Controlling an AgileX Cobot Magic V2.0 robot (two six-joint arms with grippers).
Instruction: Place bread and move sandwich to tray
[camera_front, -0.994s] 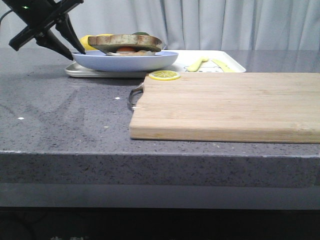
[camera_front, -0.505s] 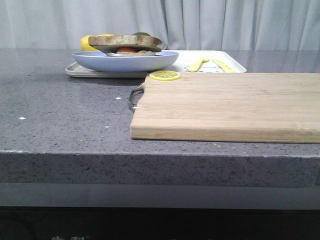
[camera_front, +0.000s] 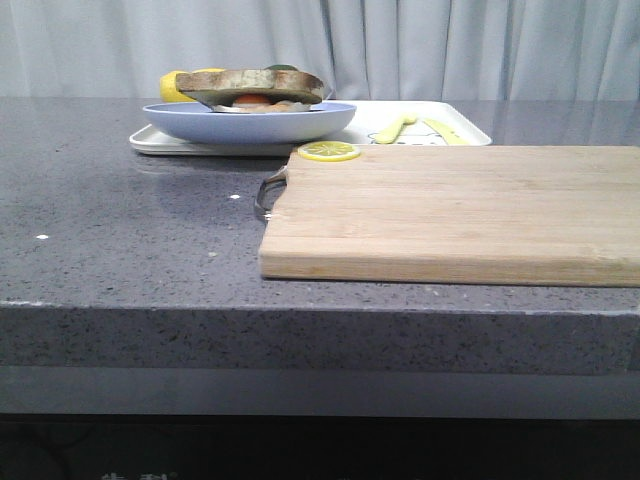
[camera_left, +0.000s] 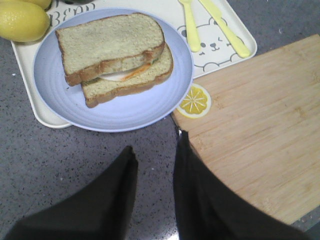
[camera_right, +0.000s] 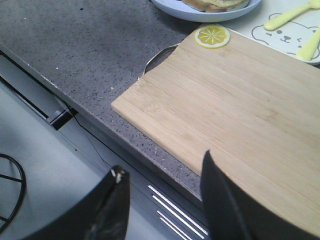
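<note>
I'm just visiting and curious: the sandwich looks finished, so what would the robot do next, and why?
Probably nothing more than pulling both arms back. The sandwich sits closed on its plate, which already rests on the tray, and both grippers are open and empty.

front view low at counter edge, wrist views overhead, sharing cutting board (camera_front: 450, 210)

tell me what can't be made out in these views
- The filling of the sandwich: the top slice hides most of it in the left wrist view; the front view is too low.
- The tray: its print is partly covered by the plate and cut off at the frame edge.
- The lemon: cut off at the left wrist frame edge.
- Both arms: absent from the front view.
</note>
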